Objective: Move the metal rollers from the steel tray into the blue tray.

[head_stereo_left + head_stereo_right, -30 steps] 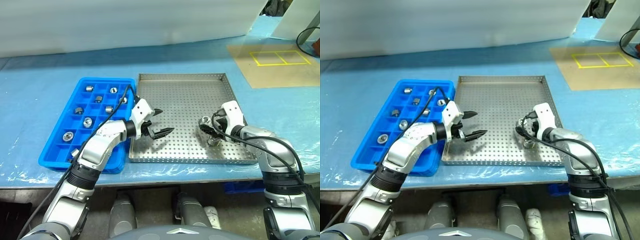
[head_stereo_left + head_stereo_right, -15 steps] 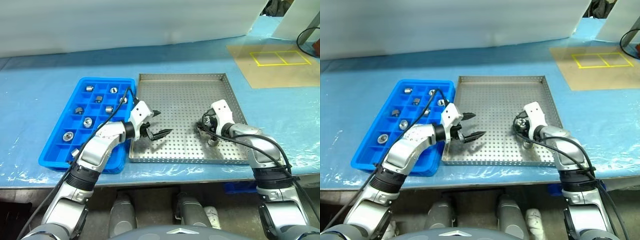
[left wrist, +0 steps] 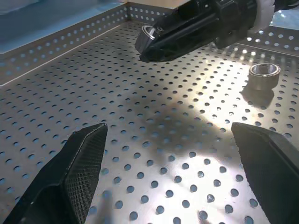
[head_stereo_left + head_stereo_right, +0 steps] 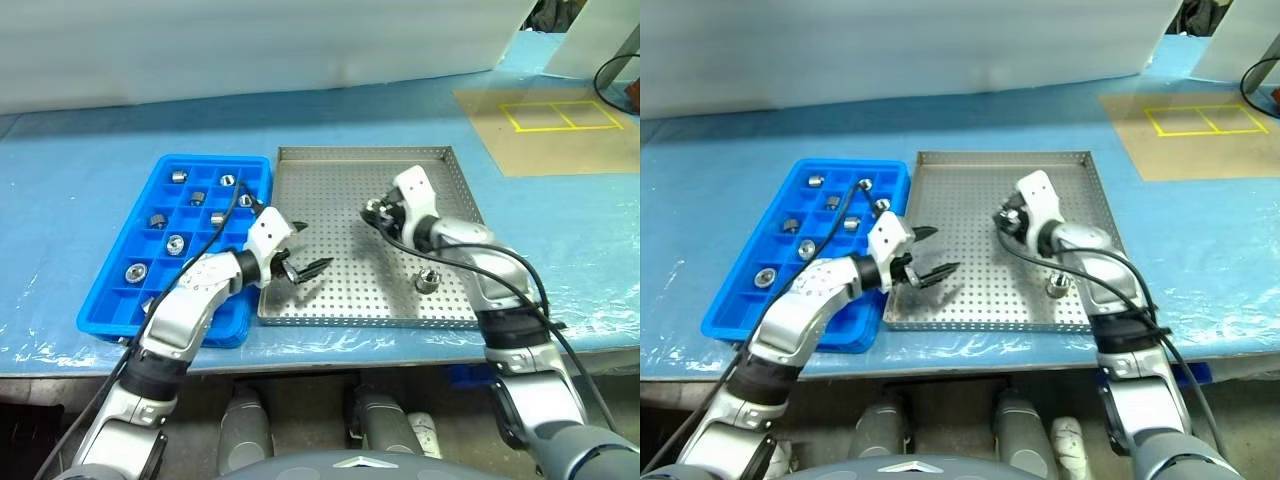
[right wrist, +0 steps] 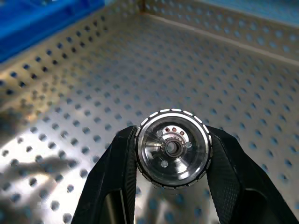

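My right gripper [image 4: 372,210] is shut on one metal roller [image 5: 173,148], a silver disc with a small centre hole, and holds it above the middle of the steel tray [image 4: 360,152]. Another roller [image 4: 427,281] lies on the perforated floor near the tray's front right. My left gripper [image 4: 312,246] hangs open and empty over the steel tray's left part, beside the blue tray [image 4: 215,160]. Several rollers [image 4: 175,243] sit in the blue tray's compartments. In the left wrist view the right gripper [image 3: 187,28] comes in from across the tray with the roller at its tip.
A beige mat [image 4: 545,125] with yellow rectangles lies at the back right. A black cable [image 4: 610,70] loops at the far right edge. A pale board stands along the back of the blue-covered table, whose front edge runs just below both trays.
My right gripper shut on a roller near the tray's front right, lifted it and carried it left and farther back over the tray. The left gripper drifted slightly left.
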`<state>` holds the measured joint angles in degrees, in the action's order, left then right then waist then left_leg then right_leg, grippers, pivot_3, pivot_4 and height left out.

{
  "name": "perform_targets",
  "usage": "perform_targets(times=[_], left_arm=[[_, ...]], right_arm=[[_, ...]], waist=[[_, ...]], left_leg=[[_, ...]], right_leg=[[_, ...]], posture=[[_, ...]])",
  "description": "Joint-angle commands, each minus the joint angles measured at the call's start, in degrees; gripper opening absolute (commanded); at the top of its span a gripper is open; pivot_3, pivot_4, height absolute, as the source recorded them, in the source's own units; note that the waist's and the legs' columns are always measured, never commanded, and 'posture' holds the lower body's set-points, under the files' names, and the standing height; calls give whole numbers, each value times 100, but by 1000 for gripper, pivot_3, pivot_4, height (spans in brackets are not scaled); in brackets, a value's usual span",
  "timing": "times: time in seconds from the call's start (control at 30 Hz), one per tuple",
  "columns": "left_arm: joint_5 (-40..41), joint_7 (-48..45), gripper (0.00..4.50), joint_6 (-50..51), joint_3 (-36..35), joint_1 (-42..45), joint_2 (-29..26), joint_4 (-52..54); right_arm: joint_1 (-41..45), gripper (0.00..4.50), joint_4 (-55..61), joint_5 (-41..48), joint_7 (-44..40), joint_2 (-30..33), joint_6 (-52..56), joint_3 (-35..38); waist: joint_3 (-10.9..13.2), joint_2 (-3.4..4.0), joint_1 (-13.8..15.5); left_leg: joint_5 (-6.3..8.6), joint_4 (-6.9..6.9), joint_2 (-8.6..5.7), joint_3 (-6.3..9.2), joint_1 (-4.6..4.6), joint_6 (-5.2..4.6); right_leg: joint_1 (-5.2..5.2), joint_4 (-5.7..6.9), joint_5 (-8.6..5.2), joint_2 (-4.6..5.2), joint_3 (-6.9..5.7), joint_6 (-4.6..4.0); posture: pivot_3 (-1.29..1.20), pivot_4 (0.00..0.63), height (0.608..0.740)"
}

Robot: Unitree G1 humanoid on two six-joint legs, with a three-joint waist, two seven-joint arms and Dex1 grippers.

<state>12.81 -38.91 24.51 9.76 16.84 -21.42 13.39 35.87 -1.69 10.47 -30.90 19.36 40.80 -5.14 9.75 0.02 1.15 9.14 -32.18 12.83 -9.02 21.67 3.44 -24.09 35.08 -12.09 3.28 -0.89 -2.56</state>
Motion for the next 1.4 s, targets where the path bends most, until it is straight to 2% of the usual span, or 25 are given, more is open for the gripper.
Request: perform_targets(times=[0.03, 0.43, 0.7, 0.97, 1.37, 1.4], left_arm=[[39, 244, 4500, 197, -148, -288, -68, 681], [-119, 1838, 4500, 1176, -705, -1806, 208, 2451], [-212, 2385, 4500, 1410, -819, -2414, 339, 3101], [-63, 2417, 4500, 1602, -877, -2653, 256, 3374], [104, 2268, 4500, 1813, -780, -2339, 130, 3234], [108, 2261, 4500, 1834, -781, -2294, 118, 3228]], right_arm=[[291, 1634, -139, 69, -219, -190, -370, -152], [1228, 1634, -1447, -42, -1121, -1102, -1427, -838], [1858, 1634, -2597, -329, -1572, -1553, -1704, -1182], [2196, 1634, -3344, -692, -1953, -1479, -1540, -1432], [2130, 1634, -2976, -1027, -2635, -1051, -1246, -1686], [2104, 1984, -2923, -1032, -2648, -1044, -1252, -1687]], waist=[[0, 0, 73], [2, -1, 483], [4, 0, 803], [8, 5, 1125], [8, 5, 1149], [8, 5, 1148]], left_leg=[[0, 2, 0, 2, 2, 0], [2, 3, 2, 28, 34, -2], [11, 7, 3, 43, 44, -16], [12, 9, 2, 48, 54, -17], [9, 7, 2, 48, 52, -10], [8, 7, 2, 48, 52, -9]], right_leg=[[0, -2, 0, 1, -3, 0], [-8, -16, -1, 9, -39, -1], [-12, -22, -3, 10, -50, -2], [-16, -26, -4, 10, -51, 0], [-16, -22, -3, 10, -49, 0], [-16, -22, -3, 10, -49, 0]], posture=[[18, 150, 740], [337, 150, 740], [473, 150, 740], [491, 150, 740], [437, 150, 740], [431, 150, 740]])
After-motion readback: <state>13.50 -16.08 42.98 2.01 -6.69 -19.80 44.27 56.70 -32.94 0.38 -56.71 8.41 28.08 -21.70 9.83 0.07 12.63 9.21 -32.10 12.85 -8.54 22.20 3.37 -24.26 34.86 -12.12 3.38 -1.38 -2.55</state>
